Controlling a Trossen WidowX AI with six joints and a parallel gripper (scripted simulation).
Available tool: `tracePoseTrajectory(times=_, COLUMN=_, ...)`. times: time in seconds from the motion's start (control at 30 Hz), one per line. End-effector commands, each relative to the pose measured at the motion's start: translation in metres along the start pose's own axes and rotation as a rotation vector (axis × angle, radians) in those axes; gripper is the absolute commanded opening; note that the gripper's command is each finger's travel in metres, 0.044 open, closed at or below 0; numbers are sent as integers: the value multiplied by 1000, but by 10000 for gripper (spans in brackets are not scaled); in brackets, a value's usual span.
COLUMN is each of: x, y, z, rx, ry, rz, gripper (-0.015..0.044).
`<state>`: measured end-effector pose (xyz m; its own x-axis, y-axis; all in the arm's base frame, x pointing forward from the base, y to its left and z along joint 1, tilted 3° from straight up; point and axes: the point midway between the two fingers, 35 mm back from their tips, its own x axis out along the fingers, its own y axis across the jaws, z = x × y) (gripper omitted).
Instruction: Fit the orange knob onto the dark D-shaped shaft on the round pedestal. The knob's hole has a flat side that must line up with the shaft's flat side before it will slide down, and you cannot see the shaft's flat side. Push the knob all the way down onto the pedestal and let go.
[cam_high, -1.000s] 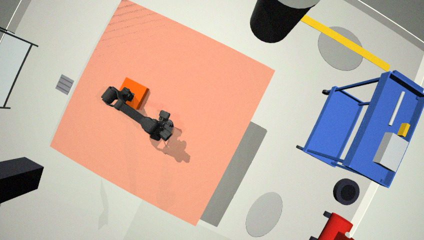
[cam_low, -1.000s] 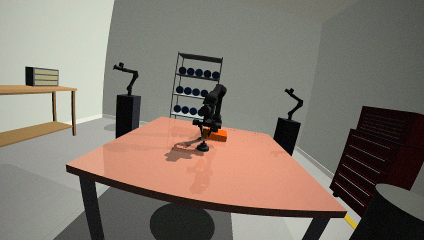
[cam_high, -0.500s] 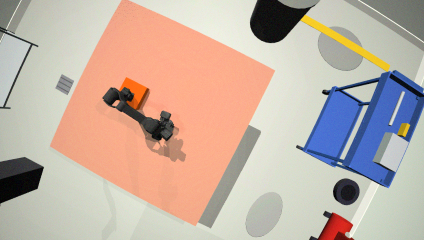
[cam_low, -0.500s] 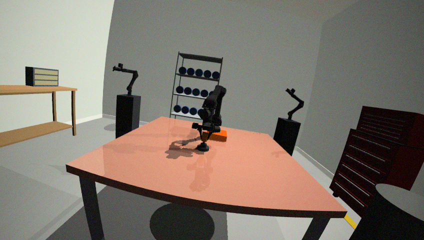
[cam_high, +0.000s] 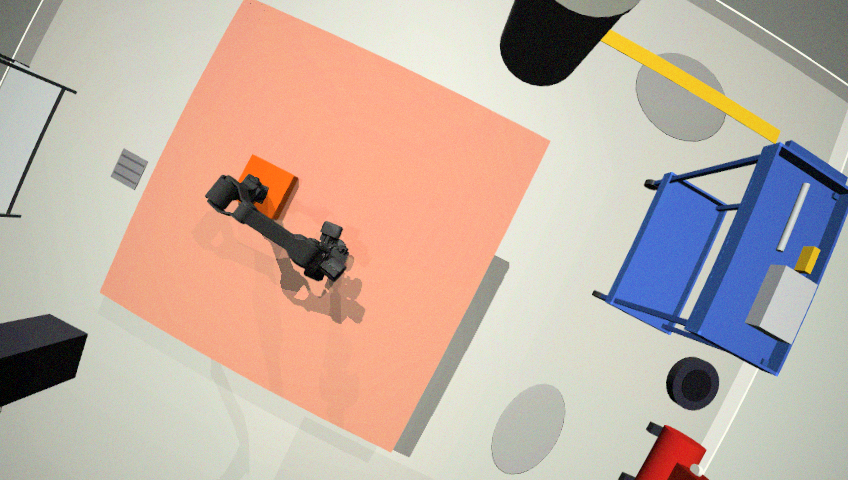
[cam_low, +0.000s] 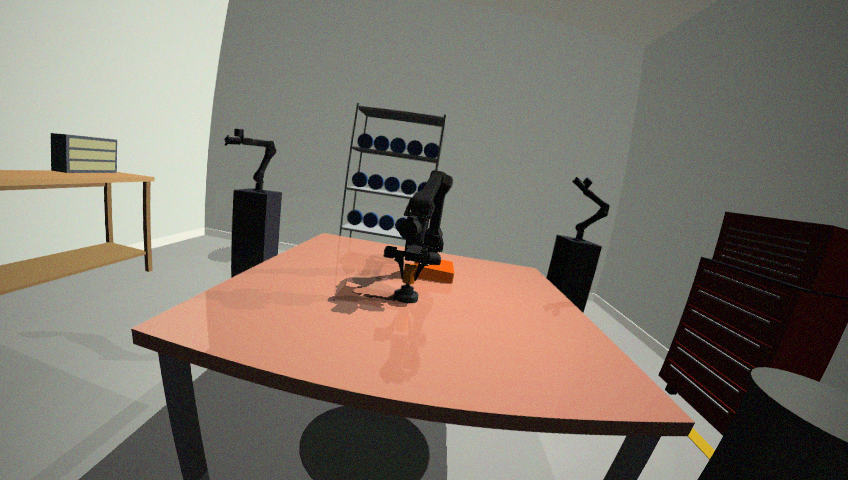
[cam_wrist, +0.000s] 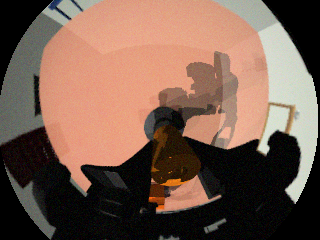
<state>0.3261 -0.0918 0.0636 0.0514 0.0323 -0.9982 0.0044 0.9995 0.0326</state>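
The orange knob (cam_low: 408, 274) (cam_wrist: 175, 160) is held upright between the fingers of my gripper (cam_low: 409, 279) (cam_wrist: 168, 141), which is shut on it. The dark round pedestal (cam_low: 406, 296) (cam_wrist: 151, 125) stands on the table directly below the knob in the exterior view. The knob's lower end is at about the height of the shaft's top, clearly above the pedestal's base. Whether knob and shaft touch is too small to tell. The knob's lower end covers part of the pedestal in the wrist view. The shaft's flat side is hidden. In the top view the arm hides knob and pedestal.
An orange block (cam_high: 278, 178) (cam_low: 439, 272) lies on the salmon table (cam_high: 386, 148) (cam_low: 476, 344), under the arm's base and behind the pedestal in the exterior view. A blue cart (cam_high: 666, 249), a black bin (cam_high: 541, 47) and a dark red tool cabinet (cam_low: 714, 333) stand off the table.
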Motion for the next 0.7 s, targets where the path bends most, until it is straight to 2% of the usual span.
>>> tracePoseTrajectory(times=0.0, x=0, y=0, z=1, rx=2, ry=-3, rz=1, gripper=0)
tracePoseTrajectory(times=0.5, x=-4, y=-1, z=1, rx=2, ry=-3, rz=1, gripper=0)
tracePoseTrajectory(times=0.67, x=-4, y=-1, z=1, rx=-122, ry=-3, rz=1, gripper=0)
